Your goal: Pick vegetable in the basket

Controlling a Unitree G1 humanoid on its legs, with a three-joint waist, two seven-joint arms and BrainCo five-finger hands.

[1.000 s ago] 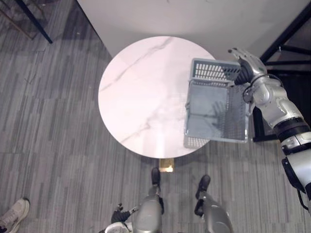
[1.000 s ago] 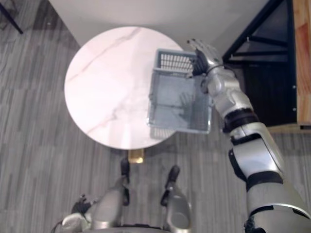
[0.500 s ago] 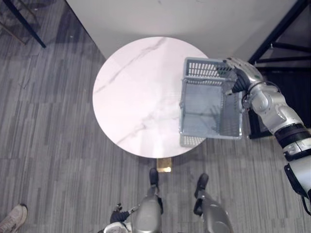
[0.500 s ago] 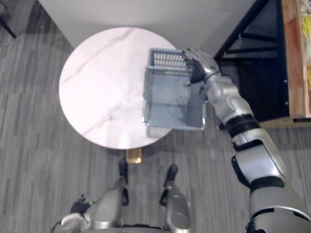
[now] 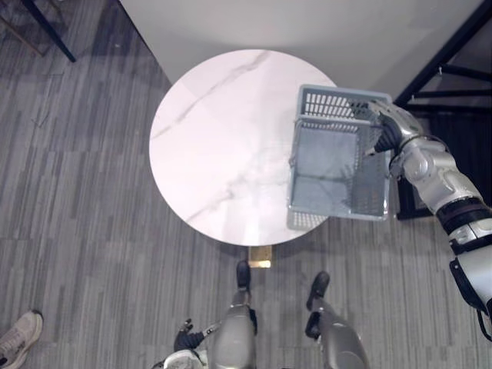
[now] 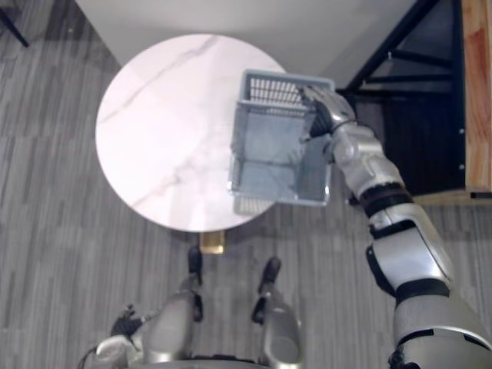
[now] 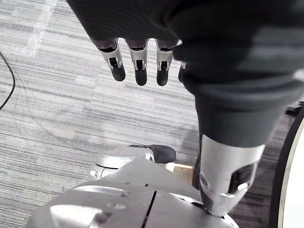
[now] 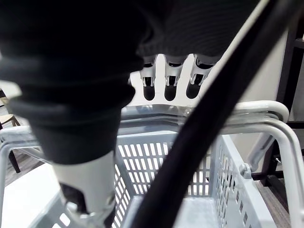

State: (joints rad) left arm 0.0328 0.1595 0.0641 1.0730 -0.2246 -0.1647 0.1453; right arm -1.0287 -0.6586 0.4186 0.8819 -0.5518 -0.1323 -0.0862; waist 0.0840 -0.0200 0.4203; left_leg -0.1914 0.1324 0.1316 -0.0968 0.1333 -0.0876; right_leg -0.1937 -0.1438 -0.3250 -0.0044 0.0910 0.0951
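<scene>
Grey carpet [image 5: 77,200], round white marble table [image 5: 223,146] mid frame. Grey plastic basket [image 5: 330,165] on its right edge; right hand [image 5: 387,127] open over its upper-right part. Left hand [image 7: 137,54] slack, fingers straight.

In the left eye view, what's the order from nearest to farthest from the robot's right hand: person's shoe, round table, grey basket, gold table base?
1. Grey basket, its far right part just under the open right hand.
2. Round table, to the hand's left.
3. Gold table base, under the table's near edge.
4. Person's shoe, on the floor, far lower left.
</scene>
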